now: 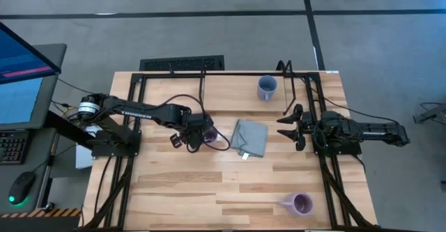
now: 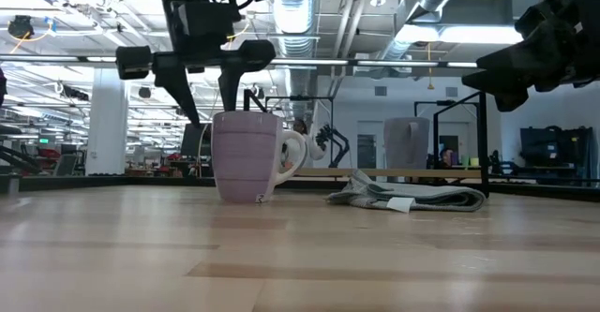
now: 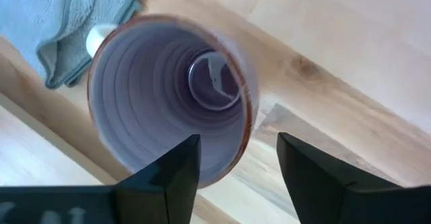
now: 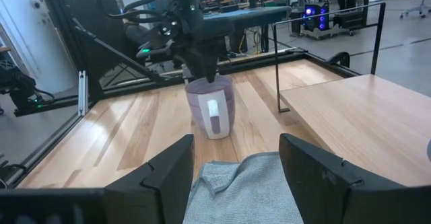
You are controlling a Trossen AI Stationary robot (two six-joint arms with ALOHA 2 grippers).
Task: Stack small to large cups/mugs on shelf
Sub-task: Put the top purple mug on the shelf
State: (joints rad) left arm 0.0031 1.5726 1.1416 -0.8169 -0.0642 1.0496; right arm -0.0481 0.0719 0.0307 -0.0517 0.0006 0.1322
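A: Status, near to far?

B: Nearest the front edge of the surface (image 1: 174, 197), right side: purple mug (image 1: 301, 204), upright, handle pointing left, well apart from everything else.

A: Middle?

B: Left claw (image 1: 202, 136) sits right over the lavender mug (image 1: 209, 137), mid-surface, left of centre. Left wrist view looks straight down into that mug (image 3: 168, 96); the 2 fingers (image 3: 176, 167) are spread, 1 over the rim, the other outside the wall. So the claw is open, not gripping. Low view shows the mug (image 2: 248, 157) standing flat on the wood, handle toward the cloth.

A: Cloth?

B: Grey folded cloth (image 1: 250, 137) just right of that mug, close but I can't tell if they touch. Right wrist view has the cloth (image 4: 239, 183) in front and the mug (image 4: 211, 106) behind it, under the left arm.

A: Right arm?

B: Right claw (image 1: 291, 126) waits right of the cloth, held above the surface, fingers apart, open, holding nothing.

A: Far side?

B: Blue-grey mug (image 1: 267, 87) upright near the back edge, right of centre. Shelf (image 1: 306, 86) is the raised wooden board under it at the back; the thin black rod frame's top bar and 2 legs show in the right wrist view (image 4: 277, 66). That mug is on the shelf.
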